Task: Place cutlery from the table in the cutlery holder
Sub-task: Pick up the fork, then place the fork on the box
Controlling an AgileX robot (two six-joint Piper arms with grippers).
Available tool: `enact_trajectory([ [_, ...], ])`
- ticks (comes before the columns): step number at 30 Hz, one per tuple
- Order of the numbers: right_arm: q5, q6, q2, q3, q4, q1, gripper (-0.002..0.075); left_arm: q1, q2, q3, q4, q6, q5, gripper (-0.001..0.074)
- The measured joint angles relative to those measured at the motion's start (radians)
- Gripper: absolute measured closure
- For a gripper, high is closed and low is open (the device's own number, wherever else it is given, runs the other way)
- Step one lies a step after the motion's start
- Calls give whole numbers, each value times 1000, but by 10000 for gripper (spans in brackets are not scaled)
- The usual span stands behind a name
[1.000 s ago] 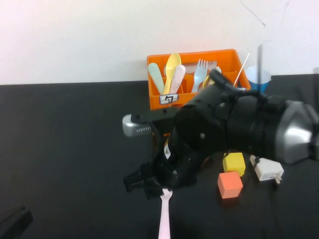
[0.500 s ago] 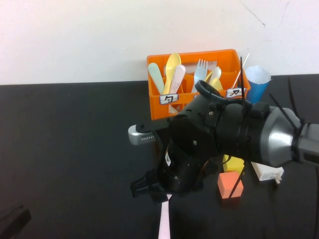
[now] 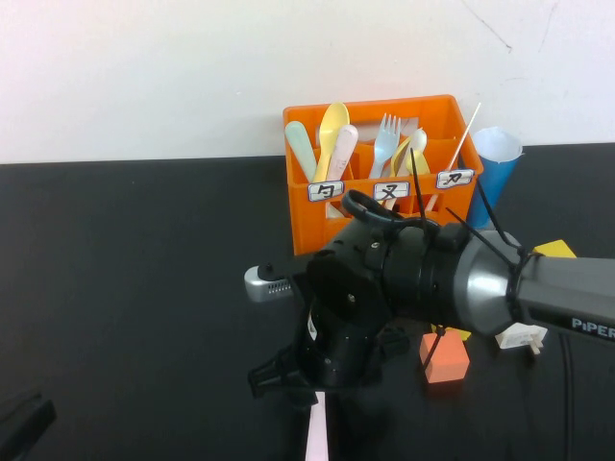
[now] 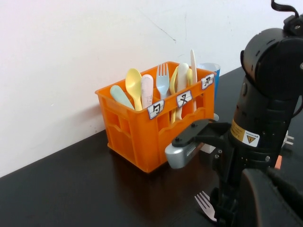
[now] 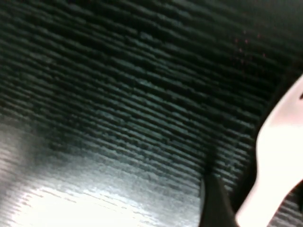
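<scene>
Left half of the table (image 3: 125, 288) is bare black surface, open for passage from the back edge to the front edge. Right arm's bulk fills the table's middle; right gripper (image 3: 288, 377) low near the front edge over the pink fork (image 3: 316, 437), jaws spread, blocking access from above. Orange crate (image 3: 317, 216) stands at the back edge, crammed with upright spoons and forks; blue cup (image 3: 495, 173) just beside it toward the right edge. Orange cube (image 3: 445, 357), yellow block (image 3: 554, 249) and white plug (image 3: 522, 336) clutter the right side. Left gripper (image 3: 24, 423) sits closed at the front left corner.
</scene>
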Motion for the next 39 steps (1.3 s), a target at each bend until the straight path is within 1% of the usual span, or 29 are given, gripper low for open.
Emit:
enact_trajectory([
  [2, 7, 1, 2, -3, -4, 0, 367, 0, 0, 0, 0, 0, 2, 736],
  [3, 15, 1, 4, -5, -6, 0, 393, 0, 0, 0, 0, 0, 2, 736],
  [5, 25, 1, 4, -5, -15, 0, 461, 0, 0, 0, 0, 0, 4, 736],
  [8, 54, 1, 4, -5, -29, 0, 603, 0, 0, 0, 2, 0, 9, 736],
  [9, 62, -5, 4, -5, -33, 0, 610, 0, 0, 0, 2, 0, 13, 736],
  [14, 131, -80, 0, -5, -85, 0, 607, 0, 0, 0, 2, 0, 34, 736],
  [17, 178, -85, -22, -3, -175, 6, 607, 0, 0, 0, 2, 0, 47, 736],
  [20, 186, -83, -85, 9, -267, 12, 607, 0, 0, 0, 2, 0, 56, 736],
  [24, 166, -78, -205, 68, -352, 18, 608, 0, 0, 0, 2, 0, 62, 736],
  [28, 131, -65, -331, 192, -420, 18, 608, 0, 0, 0, 2, 0, 64, 736],
  [31, 75, -18, -428, 320, -481, 18, 608, 0, 0, 0, 2, 0, 68, 736],
  [35, -3, 102, -560, 462, -595, 18, 608, 0, 0, 0, 2, 0, 79, 736],
  [39, -78, 296, -659, 555, -785, 18, 608, 0, 0, 0, 2, 0, 86, 736],
])
